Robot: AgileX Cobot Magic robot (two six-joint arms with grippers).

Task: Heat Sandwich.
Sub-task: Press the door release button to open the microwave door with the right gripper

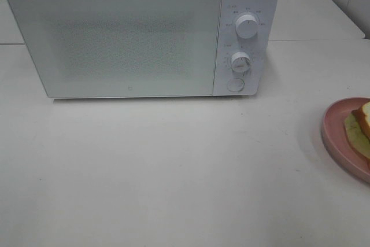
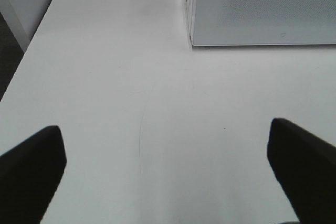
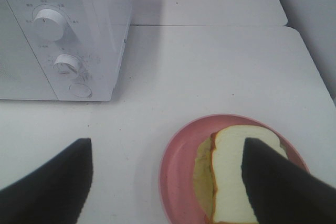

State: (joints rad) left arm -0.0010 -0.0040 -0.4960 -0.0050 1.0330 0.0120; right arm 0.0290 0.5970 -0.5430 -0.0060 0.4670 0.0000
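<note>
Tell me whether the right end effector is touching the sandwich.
Cannot tell. In the right wrist view the right end effector has one finger overlapping the sandwich, hiding any gap; the exterior view misses the end effector.

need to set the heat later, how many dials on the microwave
2. The upper dial and lower dial sit one above the other on the microwave front's right-hand panel, above a round button. None seem hidden.
</note>
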